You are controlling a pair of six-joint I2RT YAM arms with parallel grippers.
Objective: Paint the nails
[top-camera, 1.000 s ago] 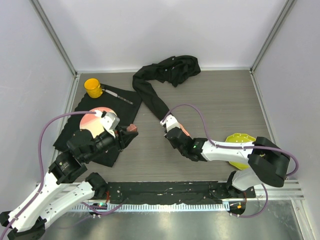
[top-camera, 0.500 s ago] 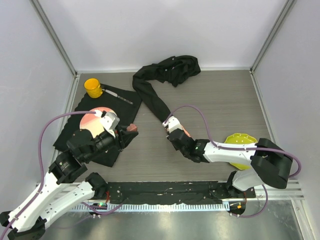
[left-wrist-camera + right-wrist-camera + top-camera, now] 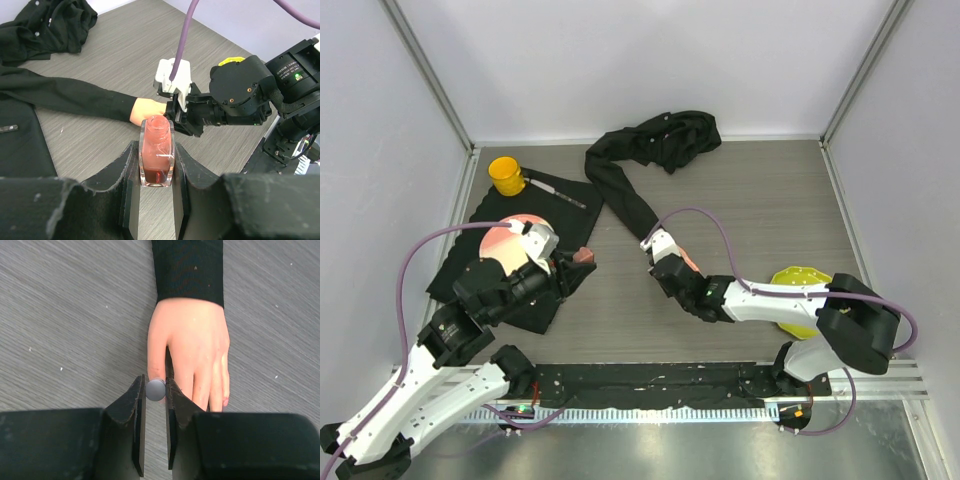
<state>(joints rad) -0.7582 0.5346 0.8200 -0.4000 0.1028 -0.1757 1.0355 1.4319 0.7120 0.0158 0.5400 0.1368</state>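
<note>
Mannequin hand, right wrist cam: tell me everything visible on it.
The mannequin hand is pale peach, smooth like plastic, lying flat on the grey wood-grain table. A black sleeve covers its wrist. Its digits point toward the right gripper, whose fingers pinch a small grey round cap over the thumb side. One outer fingertip looks pinkish.

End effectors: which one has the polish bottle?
The left end effector: its jaws clamp the uncapped pink polish bottle. The right end effector instead pinches a small round grey piece by the mannequin hand.
</note>
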